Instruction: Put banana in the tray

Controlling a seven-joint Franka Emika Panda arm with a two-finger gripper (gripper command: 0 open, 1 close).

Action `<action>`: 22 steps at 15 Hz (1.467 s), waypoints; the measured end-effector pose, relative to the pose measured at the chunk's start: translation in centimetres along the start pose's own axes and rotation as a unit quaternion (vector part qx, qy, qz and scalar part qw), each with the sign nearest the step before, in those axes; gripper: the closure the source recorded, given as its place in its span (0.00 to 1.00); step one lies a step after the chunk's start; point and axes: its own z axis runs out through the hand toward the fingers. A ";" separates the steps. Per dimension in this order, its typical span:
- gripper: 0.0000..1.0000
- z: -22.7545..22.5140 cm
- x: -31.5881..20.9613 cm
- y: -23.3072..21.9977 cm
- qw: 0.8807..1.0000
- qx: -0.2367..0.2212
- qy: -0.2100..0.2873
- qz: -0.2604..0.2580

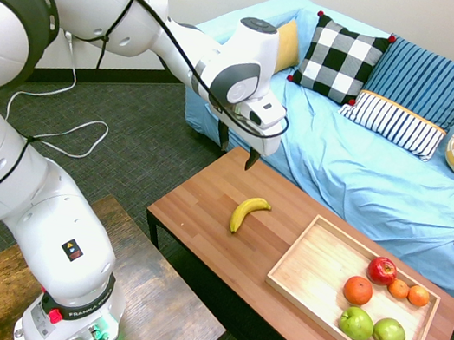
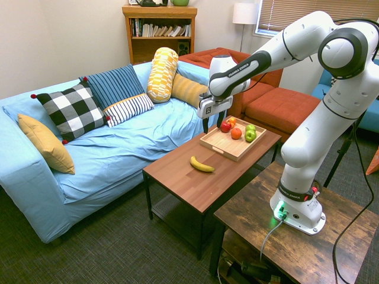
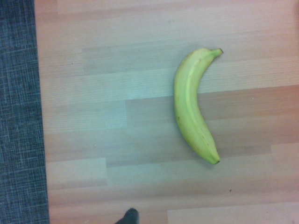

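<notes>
Pincer: the pincer (image 1: 236, 151) is hanging in the air above the counter's (image 1: 202, 210) banana end, its two dark fingers spread apart and pinching nothing.
Banana: the banana (image 1: 248, 212) is lying flat on the bare wood of the counter, apart from the pincer and well clear of the tray (image 1: 312, 269); in the wrist view it is curving across the boards (image 3: 192, 105), with the dark carpet (image 3: 18, 112) showing past the counter's edge.
Tray: the pale wooden tray is sitting at the other end of the counter, near the end edge.
Fruit in tray: a red apple (image 1: 382, 270), three oranges (image 1: 357, 290) and two green apples (image 1: 356, 323) are resting together at the tray's far end.
Surroundings: a blue sofa (image 1: 366, 181) with cushions (image 1: 341, 60) is running along the counter's long edge.
</notes>
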 end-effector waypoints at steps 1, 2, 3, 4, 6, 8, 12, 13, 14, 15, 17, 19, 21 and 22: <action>0.00 0.1 0.0 0.0 1.000 -0.001 -0.001 0.000; 0.00 0.3 0.0 0.0 1.000 -0.003 -0.002 -0.001; 0.00 0.7 0.0 0.0 1.000 -0.004 -0.003 -0.001; 0.00 1.4 0.1 0.0 1.000 -0.002 -0.002 0.000; 0.00 4.0 0.2 0.0 1.000 0.004 0.003 0.000; 0.00 7.3 0.6 -0.4 1.000 0.008 0.003 0.001; 0.00 14.3 1.9 -1.4 1.000 0.014 0.009 0.018; 0.00 15.9 2.2 -1.9 1.000 0.012 0.010 0.023; 0.00 17.4 2.6 -2.5 1.000 0.009 0.009 0.028; 0.00 18.8 2.8 -3.2 0.999 0.006 0.009 0.030; 0.00 21.6 3.4 -4.3 0.999 -0.006 0.005 0.034; 0.00 24.3 3.9 -5.0 0.999 -0.014 -0.001 0.044; 0.00 26.3 4.5 -5.7 0.998 -0.018 -0.005 0.053; 0.00 26.9 4.8 -6.1 0.998 -0.018 -0.006 0.056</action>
